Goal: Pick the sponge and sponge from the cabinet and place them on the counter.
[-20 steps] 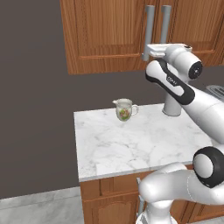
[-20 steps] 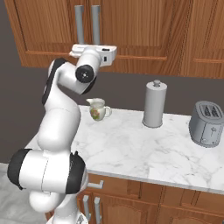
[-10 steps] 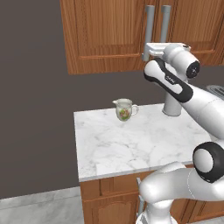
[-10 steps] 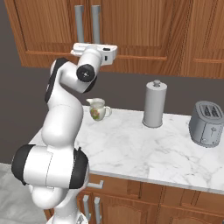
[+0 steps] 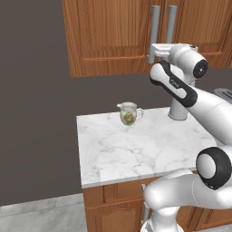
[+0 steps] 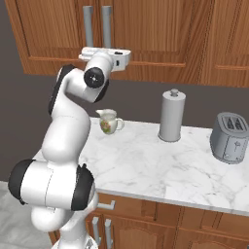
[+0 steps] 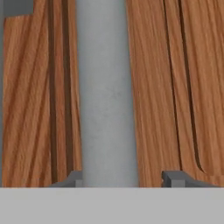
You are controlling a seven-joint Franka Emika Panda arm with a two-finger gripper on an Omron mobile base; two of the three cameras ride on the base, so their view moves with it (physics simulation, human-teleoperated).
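Note:
The cabinet (image 5: pixel 104 36) (image 6: pixel 48 29) is closed, so both sponges are hidden behind its doors. My gripper (image 5: pixel 153 50) (image 6: pixel 87 52) is pressed up to the lower end of the left grey bar handle (image 5: pixel 155 22) (image 6: pixel 88 24). In the hand view the handle (image 7: pixel 107 87) runs up between my gripper (image 7: pixel 123 177) fingertips against the wooden door (image 7: pixel 175 87). The left tip touches the bar's edge. A strip of wood still shows between the bar and the right tip, so the jaws are open around the handle. Below lies the white marble counter (image 5: pixel 136 145) (image 6: pixel 160 165).
A small floral jug (image 5: pixel 128 113) (image 6: pixel 109 121) stands at the back of the counter. A grey paper towel holder (image 6: pixel 172 115) (image 5: pixel 179 108) stands to its right, and a toaster (image 6: pixel 231 137) further right. A second bar handle (image 5: pixel 171 20) (image 6: pixel 106 24) hangs beside the first.
The jaws have narrowed around the left handle. The arm has barely moved and the jug and counter stand as before.

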